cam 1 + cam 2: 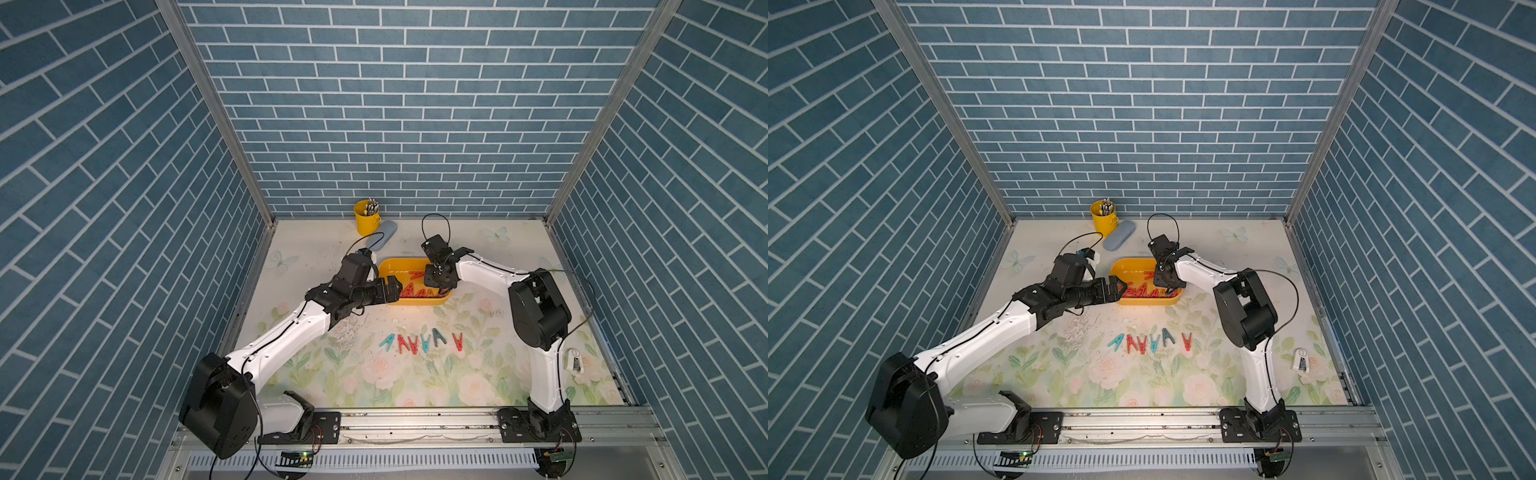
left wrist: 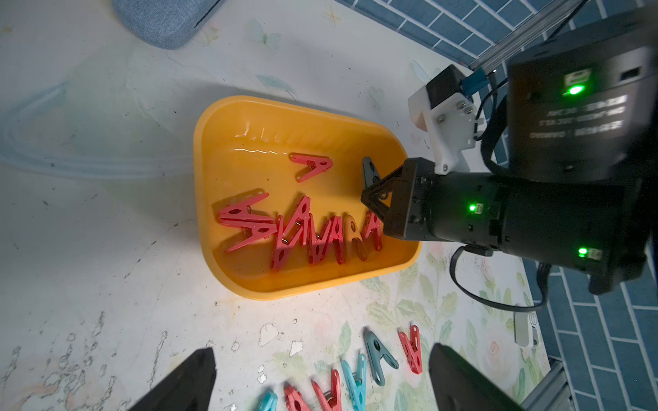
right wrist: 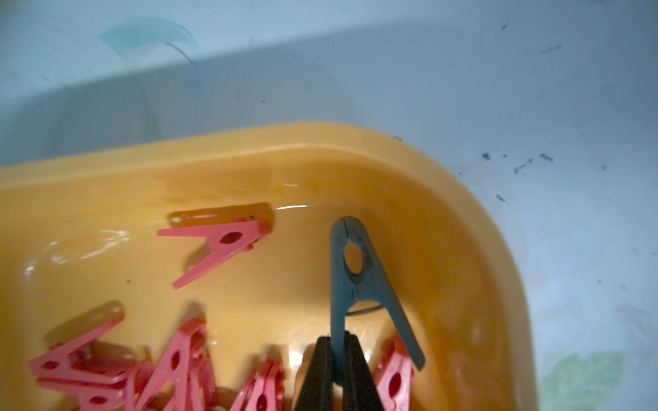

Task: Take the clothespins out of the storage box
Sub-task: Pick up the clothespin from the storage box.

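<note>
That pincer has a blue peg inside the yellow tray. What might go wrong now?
The right pincer grips the blue peg by one leg only, so it might swivel or slip out when lifted. Red pegs crowd beside it and might snag. The left pincer hovers open at the rim of the tray; the two might bump.

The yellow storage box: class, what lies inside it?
The storage box holds mostly red clothespins, one lying apart, plus a teal clothespin pinched by the right claw, which hides the floor beneath.

Six A-shaped plastic clothespins (image 1: 457,343), three red and three teal, are counted at lower centre; one yellow-orange plastic tray (image 1: 397,266).
</note>
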Available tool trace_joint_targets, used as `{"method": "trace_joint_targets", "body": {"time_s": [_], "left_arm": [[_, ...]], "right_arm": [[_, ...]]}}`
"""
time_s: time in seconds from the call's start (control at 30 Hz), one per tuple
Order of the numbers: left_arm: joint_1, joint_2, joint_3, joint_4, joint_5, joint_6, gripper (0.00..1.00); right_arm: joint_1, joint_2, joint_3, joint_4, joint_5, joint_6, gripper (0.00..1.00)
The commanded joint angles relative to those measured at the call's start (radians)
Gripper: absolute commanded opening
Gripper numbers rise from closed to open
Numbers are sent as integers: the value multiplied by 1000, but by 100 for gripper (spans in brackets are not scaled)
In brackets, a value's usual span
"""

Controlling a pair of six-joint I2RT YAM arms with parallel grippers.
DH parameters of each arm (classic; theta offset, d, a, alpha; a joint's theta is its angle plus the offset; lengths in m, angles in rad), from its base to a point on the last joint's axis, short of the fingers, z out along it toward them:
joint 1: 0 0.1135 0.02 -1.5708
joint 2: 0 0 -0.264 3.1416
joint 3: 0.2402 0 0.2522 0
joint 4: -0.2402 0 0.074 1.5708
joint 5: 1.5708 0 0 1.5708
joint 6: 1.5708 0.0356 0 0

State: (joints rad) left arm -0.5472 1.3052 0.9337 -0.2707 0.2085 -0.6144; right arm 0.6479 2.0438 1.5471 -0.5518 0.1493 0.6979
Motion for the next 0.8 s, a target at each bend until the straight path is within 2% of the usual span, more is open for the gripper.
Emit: {"method": "trace_joint_targets", "body": {"time_s": [0.0, 0.23, 0.57, 0.77], "left_arm": [[7, 0, -12, 16, 22, 7, 100], [6, 6, -7, 29, 49, 2, 100], [0, 45, 37, 28, 54, 4, 100], [-12, 82, 85, 18, 44, 10, 100]], "right_arm": [[10, -102, -14, -6, -4, -29, 0], [28, -260, -158, 16, -13, -25, 0], [45, -553, -490, 57, -36, 2, 0], [65, -680, -669, 76, -69, 21, 0]]}}
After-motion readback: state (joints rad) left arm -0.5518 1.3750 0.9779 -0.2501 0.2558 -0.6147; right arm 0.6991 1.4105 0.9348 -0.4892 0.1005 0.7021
